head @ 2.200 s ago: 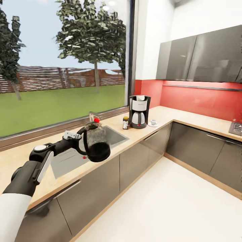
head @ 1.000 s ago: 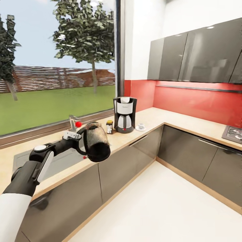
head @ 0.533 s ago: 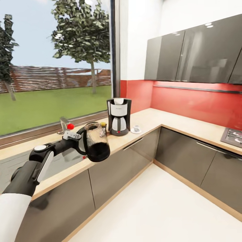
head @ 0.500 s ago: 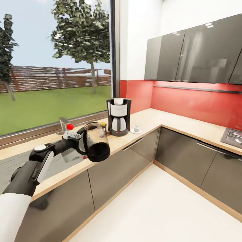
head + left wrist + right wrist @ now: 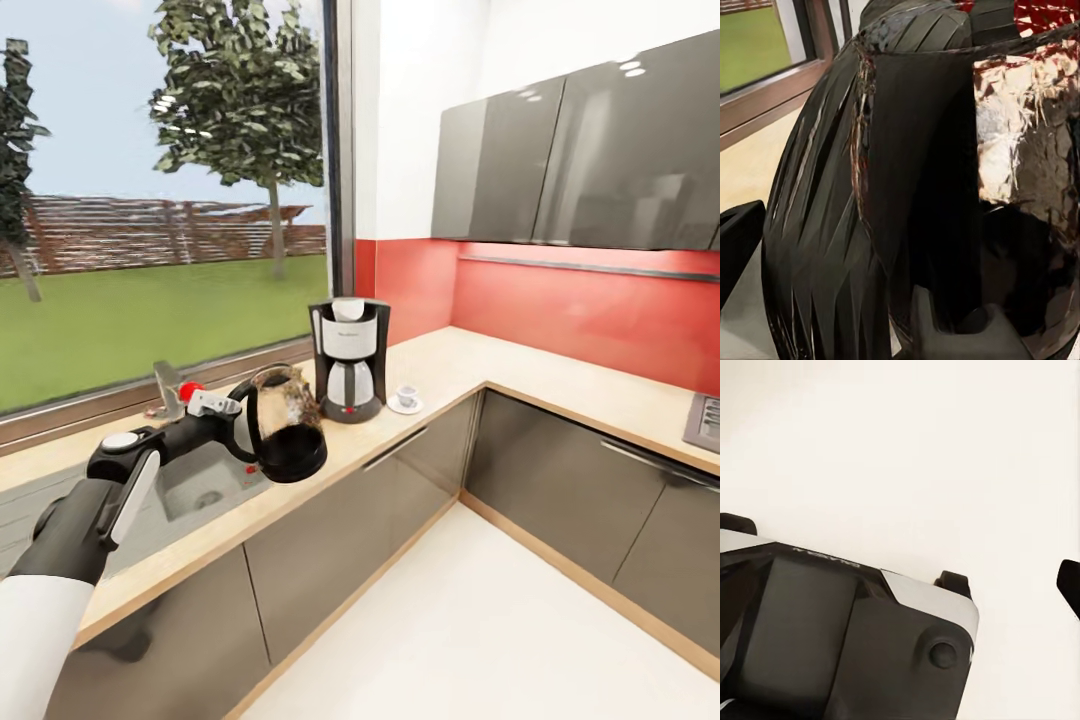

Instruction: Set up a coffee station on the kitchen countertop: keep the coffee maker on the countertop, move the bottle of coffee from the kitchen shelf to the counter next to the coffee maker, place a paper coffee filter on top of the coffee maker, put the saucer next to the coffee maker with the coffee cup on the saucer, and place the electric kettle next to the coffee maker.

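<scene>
While your left arm reaches forward over the tabletop [image 5: 440,372], its jaws are closed on the handle of the kettle [image 5: 288,424], which hangs in the air above the near edge, between the sink [image 5: 200,484] on the left and the coffee maker [image 5: 348,358] on the right. You hold the kettle tilted, with its dark base turned toward you. From the left wrist camera the kettle [image 5: 922,187] is very close, dark and shiny, and a dark finger shows at the left edge beside it.

Standing far on the tabletop by the window, the coffee maker is upright, with something white on its top; I cannot tell if this is the filter. Just to its right the cup [image 5: 406,395] sits on the saucer [image 5: 405,407]. Left of the kettle, behind the sink, you can see the tap [image 5: 166,388] with a red knob.

From the right wrist camera you see the pale floor [image 5: 915,450] and a part of the robot's base [image 5: 847,637]; one dark finger tip [image 5: 1069,583] shows at the edge, so I cannot tell how the right jaws stand.
</scene>
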Available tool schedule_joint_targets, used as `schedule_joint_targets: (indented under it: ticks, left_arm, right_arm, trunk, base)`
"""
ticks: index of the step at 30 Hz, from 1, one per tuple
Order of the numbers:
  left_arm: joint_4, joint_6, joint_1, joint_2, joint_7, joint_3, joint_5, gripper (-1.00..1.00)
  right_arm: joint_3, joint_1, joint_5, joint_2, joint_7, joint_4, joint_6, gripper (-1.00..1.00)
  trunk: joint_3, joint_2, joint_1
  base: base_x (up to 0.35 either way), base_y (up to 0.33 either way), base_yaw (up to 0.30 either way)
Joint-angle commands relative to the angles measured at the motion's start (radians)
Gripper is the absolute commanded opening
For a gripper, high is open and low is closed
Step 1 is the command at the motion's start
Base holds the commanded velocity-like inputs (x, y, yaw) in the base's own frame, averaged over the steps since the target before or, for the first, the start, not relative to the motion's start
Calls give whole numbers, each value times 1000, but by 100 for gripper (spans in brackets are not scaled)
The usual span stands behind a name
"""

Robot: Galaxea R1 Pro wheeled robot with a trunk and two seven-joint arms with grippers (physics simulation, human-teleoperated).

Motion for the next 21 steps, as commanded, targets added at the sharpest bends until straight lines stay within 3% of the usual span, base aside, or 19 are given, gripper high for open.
schedule_joint_targets:
  ticks: [1,9,13,14,17,18,19,21]
  left_arm:
    - [1,8,-1,1,2,-1,14,-100]
    - [8,-15,38,0,25,-1,11,-100]
    - [10,-85,72,-1,78,-1,-5,-100]
    - [11,-133,110,-13,114,-1,-9,-100]
    - [11,-139,129,-21,119,1,-11,-100]
    - [11,-139,131,-22,119,1,-16,-100]
    - [12,-139,132,-25,120,0,-49,-100]
    - [12,-140,133,-26,121,0,-56,-100]
  right_arm:
    - [6,-1,-1,0,2,-2,6,100]
    - [6,-1,-1,0,2,-2,6,100]
    - [6,-1,-1,1,2,-1,5,100]
    - [6,-1,0,1,2,0,2,100]
    - [6,0,0,0,2,0,1,100]
    - [6,0,0,0,2,0,1,100]
    - [6,0,1,0,2,0,3,100]
    - [6,0,1,0,2,0,3,100]
  trunk:
    - [-2,-2,1]
    - [-2,-2,1]
    - [-2,-2,1]
    - [-2,-2,1]
    - [-2,-2,1]
    - [-2,-2,1]
    - [-2,-2,1]
    - [-2,-2,1]
  base:
    - [334,-1,0]
    - [245,0,0]
    - [14,0,0]
    - [0,0,0]
    - [26,-6,0]
    - [166,-71,0]
    - [261,-132,0]
    - [266,-149,0]
